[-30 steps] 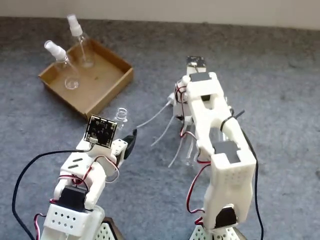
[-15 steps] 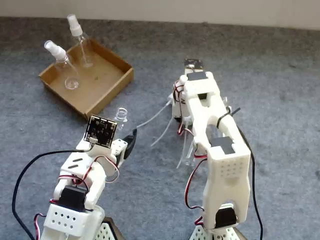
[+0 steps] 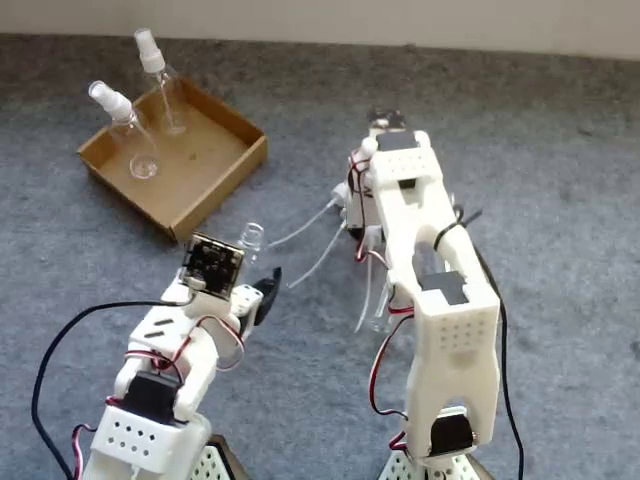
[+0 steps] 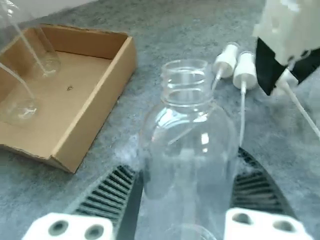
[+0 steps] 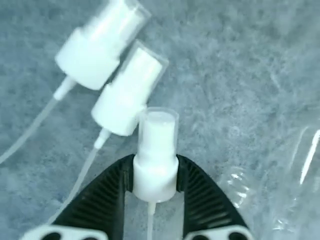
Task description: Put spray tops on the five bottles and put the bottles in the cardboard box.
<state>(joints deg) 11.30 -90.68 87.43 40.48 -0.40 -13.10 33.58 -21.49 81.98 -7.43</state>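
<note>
My left gripper [image 4: 186,175] is shut on an upright clear bottle [image 4: 187,145] with an open neck; in the high view this bottle [image 3: 251,238] stands just in front of the cardboard box [image 3: 215,195]. My right gripper [image 5: 155,175] is shut on a white spray top [image 5: 155,155] just above the carpet. Two more spray tops [image 5: 97,45] [image 5: 127,97] lie side by side right beyond it, their long tubes [image 3: 300,235] trailing toward the left arm. Two bottles with spray tops [image 3: 135,140] [image 3: 165,90] stand in the box.
Grey carpet covers the table. A clear bottle [image 5: 280,190] lies on its side beside the right gripper, partly under the right arm [image 3: 440,300] in the high view. The box sits at the far left, its near corner close to the held bottle.
The left arm has shifted slightly to the right and tilted, carrying the open bottle with it. The right arm has edged forward and left over the spray tops.
</note>
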